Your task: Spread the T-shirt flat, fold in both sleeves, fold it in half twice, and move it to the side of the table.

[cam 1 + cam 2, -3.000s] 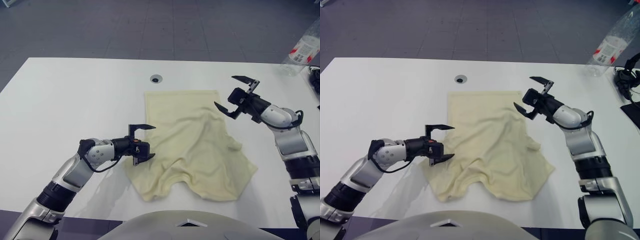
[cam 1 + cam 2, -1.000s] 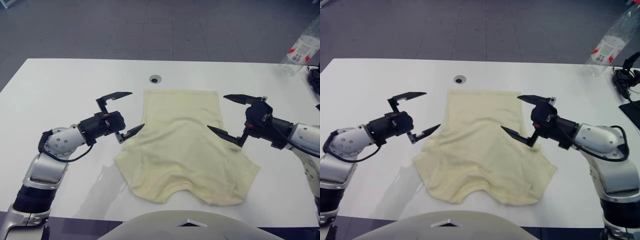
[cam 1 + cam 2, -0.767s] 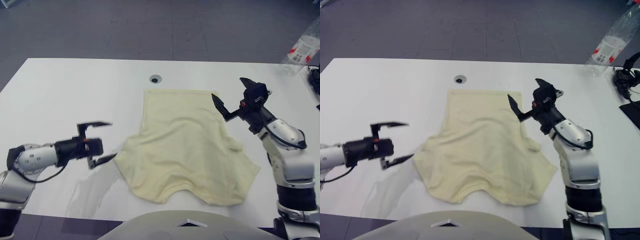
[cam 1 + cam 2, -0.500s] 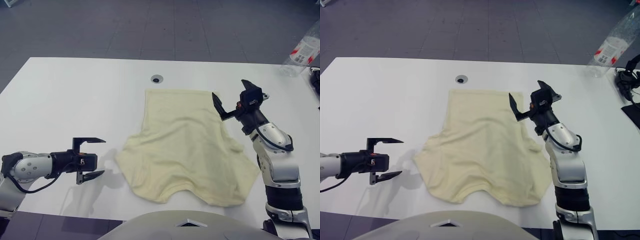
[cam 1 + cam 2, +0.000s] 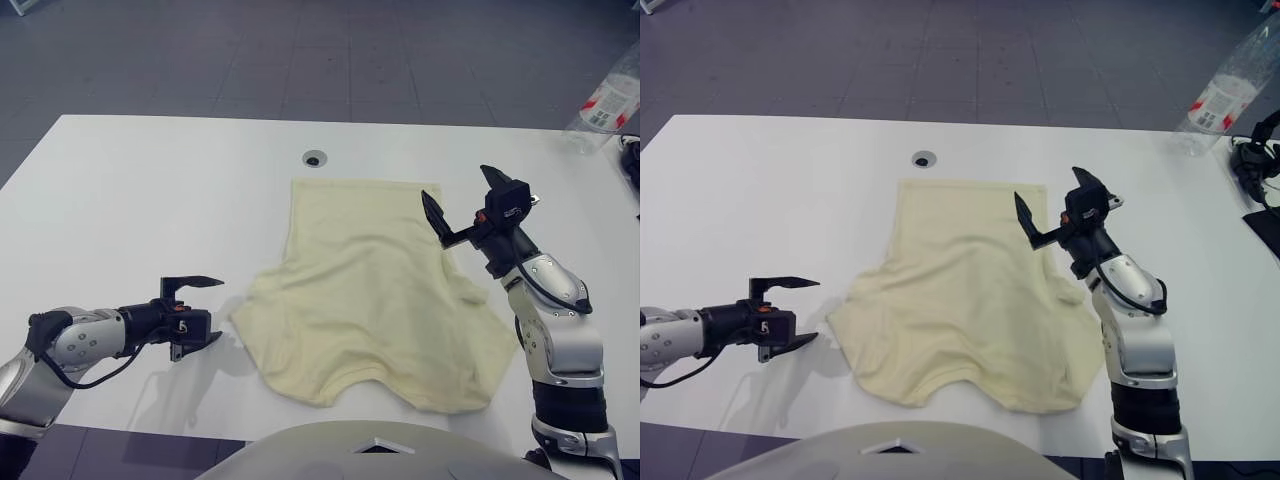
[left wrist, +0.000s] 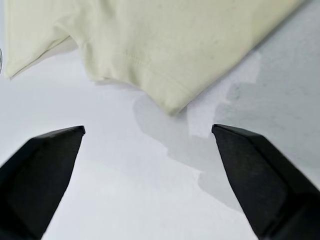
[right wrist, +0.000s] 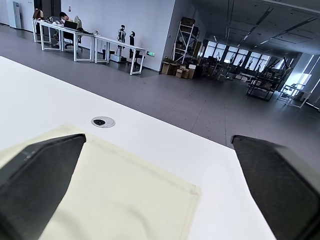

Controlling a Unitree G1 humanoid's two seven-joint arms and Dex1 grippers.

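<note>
My left gripper (image 5: 221, 308) is wide open with nothing in it. It sits low over the white table (image 5: 150, 200), just off the shirt's 8 o'clock edge. In the left wrist view its two dark fingers (image 6: 40, 170) frame bare tabletop, and the tip of the left sleeve (image 6: 170, 102) lies just ahead of them, untouched.

My right gripper (image 5: 453, 181) is also spread wide and has hold of nothing. It hangs over the shirt's 1 o'clock corner, fingers angled upward. I cannot tell whether the lower one touches the cloth.

The T-shirt (image 5: 375, 300) is pale cream and lies near the middle of the table. Its straight hem is at 12 o'clock and the neckline notch is at 6 o'clock, towards me. The far half lies fairly smooth in a narrow rectangle. The near half fans out wider, with soft creases running across the chest. The left sleeve is a short rounded flap at 8 o'clock. The cloth by the right armpit, at 3 o'clock, is bunched into a small ridge. The right sleeve spreads out at 5 o'clock.

A round cable grommet (image 5: 314, 158) sits just beyond the hem at 11 o'clock. A clear plastic bottle (image 5: 605, 100) is at the table's far corner at 2 o'clock.
</note>
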